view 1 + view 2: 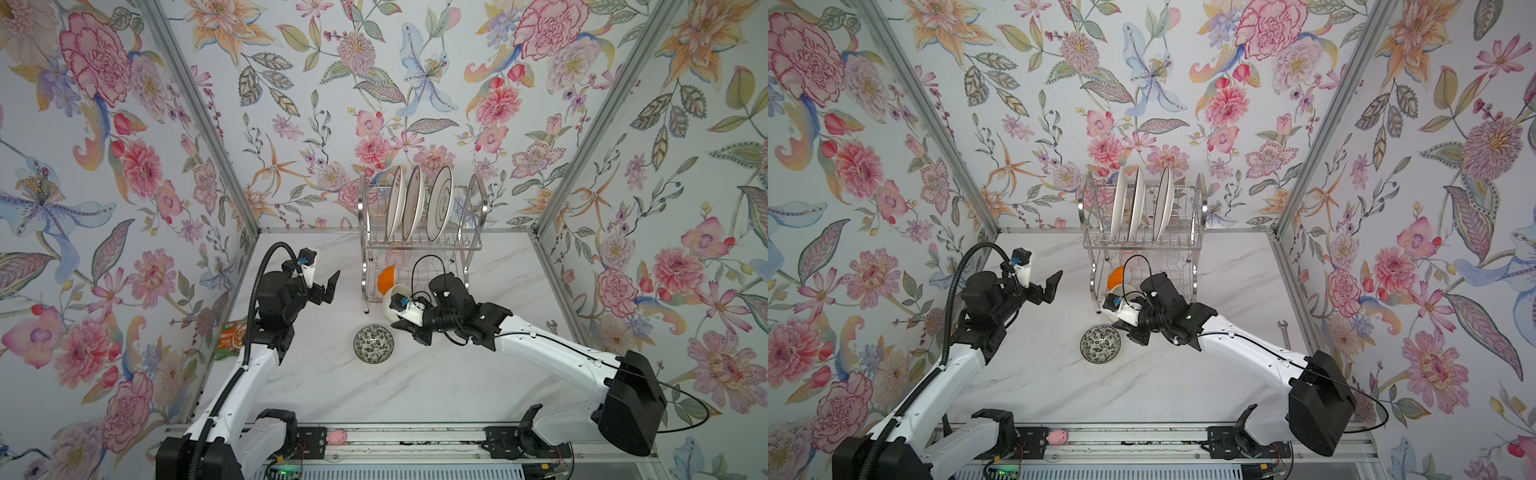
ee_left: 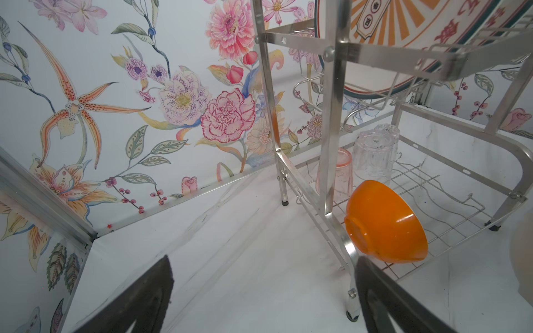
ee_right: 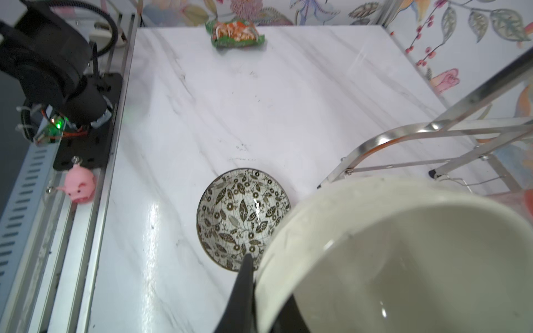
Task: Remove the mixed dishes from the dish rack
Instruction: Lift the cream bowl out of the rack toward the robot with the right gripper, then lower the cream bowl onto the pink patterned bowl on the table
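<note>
Both top views high, looking down, wrist views close, all sharing dish rack (image 1: 422,247)

A green and orange food packet (image 3: 235,34) lies flat on the white marble table (image 1: 374,399), near its left edge. 1 steel wrench (image 1: 1283,332) lies by the right wall. A pink pig toy (image 3: 80,186) sits on the front metal rail (image 1: 415,436). Floral wallpaper (image 1: 374,83) covers 3 walls.

White arms (image 1: 548,353) with black joints, black fingers (image 1: 331,286) and looping black cables (image 1: 253,291).
</note>
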Robot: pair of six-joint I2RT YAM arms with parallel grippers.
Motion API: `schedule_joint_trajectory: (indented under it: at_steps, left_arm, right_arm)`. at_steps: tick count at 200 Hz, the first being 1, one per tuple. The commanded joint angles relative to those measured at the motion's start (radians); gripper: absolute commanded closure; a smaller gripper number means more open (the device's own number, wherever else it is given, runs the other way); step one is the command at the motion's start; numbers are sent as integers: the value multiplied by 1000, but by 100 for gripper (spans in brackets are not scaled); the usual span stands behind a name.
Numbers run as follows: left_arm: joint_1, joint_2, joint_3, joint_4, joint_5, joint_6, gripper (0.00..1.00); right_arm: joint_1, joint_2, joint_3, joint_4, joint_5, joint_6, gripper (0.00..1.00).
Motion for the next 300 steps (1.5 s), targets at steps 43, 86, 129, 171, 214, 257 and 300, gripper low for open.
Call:
schedule_joint_trajectory:
  at_steps: [43, 86, 129, 171, 214, 257, 300]
  left_arm:
    - [69, 55, 13, 8, -45, -42, 1]
    - [89, 72, -12, 28, -49, -45, 1]
    - [103, 81, -23, 29, -47, -42, 1]
    - [115, 87, -33, 39, -51, -48, 1]
    - [118, 81, -41, 45, -50, -34, 1]
    - [119, 85, -52, 56, -45, -26, 1]
    - [118, 81, -52, 59, -36, -17, 1]
  right_arm:
    - [124, 155, 185, -259, 146, -207, 100]
    - [174, 252, 264, -311, 160, -230, 100]
    - [203, 340, 337, -359, 199, -247, 100]
    - [226, 411, 405, -413, 209, -227, 100]
    - [234, 454, 439, -454, 222, -222, 100]
    - [235, 486, 468, -478, 227, -219, 97]
    - [236, 499, 476, -488, 229, -218, 95]
